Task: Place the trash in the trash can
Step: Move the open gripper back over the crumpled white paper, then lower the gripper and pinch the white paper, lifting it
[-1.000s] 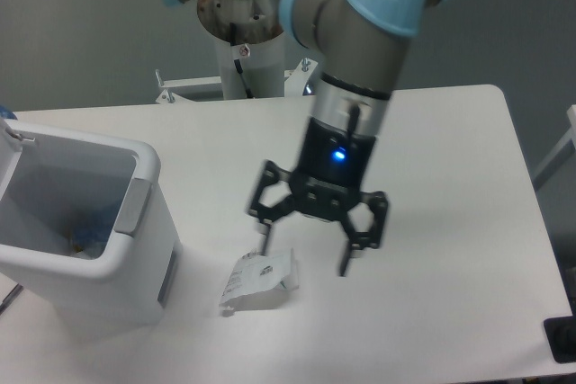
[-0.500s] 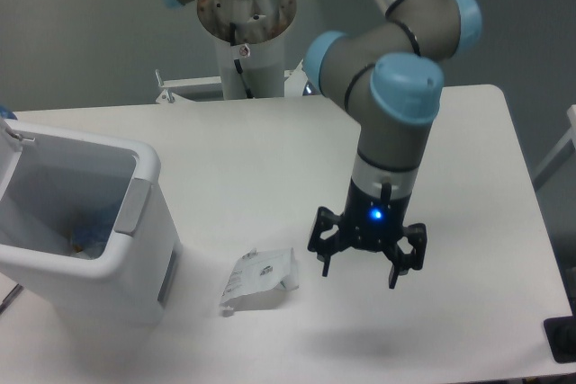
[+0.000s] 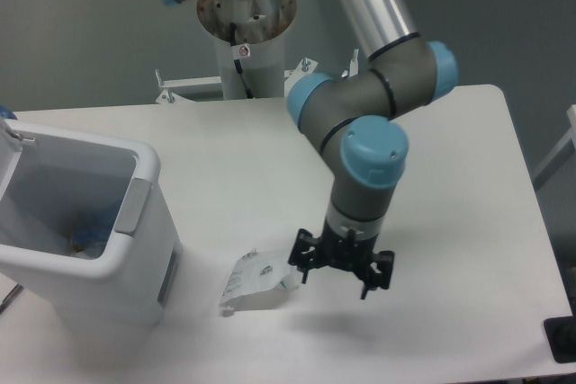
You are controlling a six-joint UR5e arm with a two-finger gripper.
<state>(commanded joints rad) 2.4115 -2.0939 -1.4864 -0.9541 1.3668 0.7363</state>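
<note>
White table [image 3: 225, 146] under a grey wall. We see the carton [image 3: 258, 281] lying flat on it, near the front edge, just right of the bin [image 3: 135, 188]. Something bluish sits low inside the bin; we cannot tell what. Gripper [image 3: 340, 269] hangs low beside the carton's right end, fingers apart, holding nothing.

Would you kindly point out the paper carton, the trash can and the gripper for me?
paper carton [image 3: 258, 281], fixed camera view, middle of its flattened top face.
trash can [image 3: 147, 166], fixed camera view, right corner of its thick white rim.
gripper [image 3: 335, 281], fixed camera view, midway between its fingertips.
</note>
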